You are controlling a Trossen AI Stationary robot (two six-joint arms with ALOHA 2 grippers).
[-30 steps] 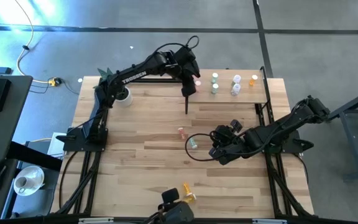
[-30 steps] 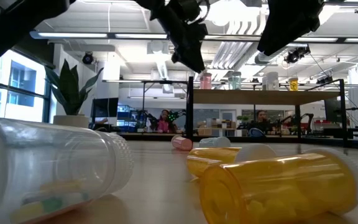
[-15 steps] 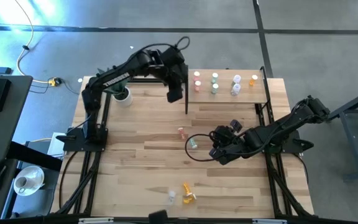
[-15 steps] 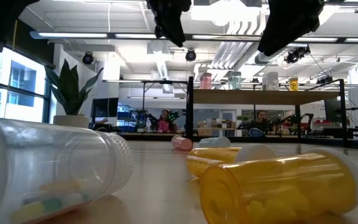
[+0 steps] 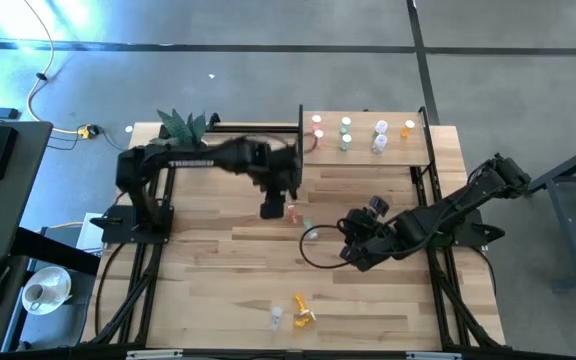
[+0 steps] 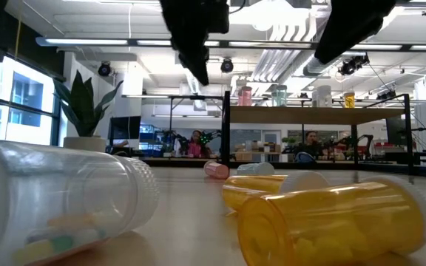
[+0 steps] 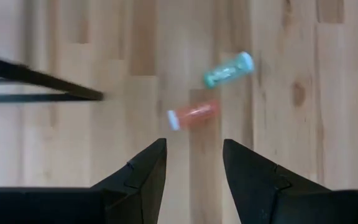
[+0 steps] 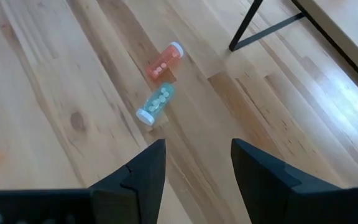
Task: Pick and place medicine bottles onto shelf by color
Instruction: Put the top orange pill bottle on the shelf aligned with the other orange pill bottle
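A red medicine bottle (image 5: 292, 211) and a green one (image 5: 308, 232) lie on their sides at mid-table. My left gripper (image 5: 271, 209) hovers open just left of the red bottle (image 7: 193, 114), which shows ahead of its fingers, untouched. My right gripper (image 5: 352, 252) hangs open to the right of the green bottle (image 8: 155, 104), holding nothing. The shelf (image 5: 368, 150) stands at the far right with pink (image 5: 317, 132), green (image 5: 345, 135), white (image 5: 379, 136) and orange (image 5: 408, 128) bottles upright on it.
Two orange bottles (image 5: 303, 312) and a clear one (image 5: 276, 316) lie near the table's front edge, large in the low view (image 6: 331, 222). A potted plant (image 5: 183, 125) stands at the far left. The shelf's black leg (image 7: 42, 78) is close to my left gripper.
My left gripper has left the shelf's left end and swung toward the table's near edge and slightly left, sinking until it hangs over the red bottle on the table. The pink bottle stays upright on the shelf. My right gripper has kept still.
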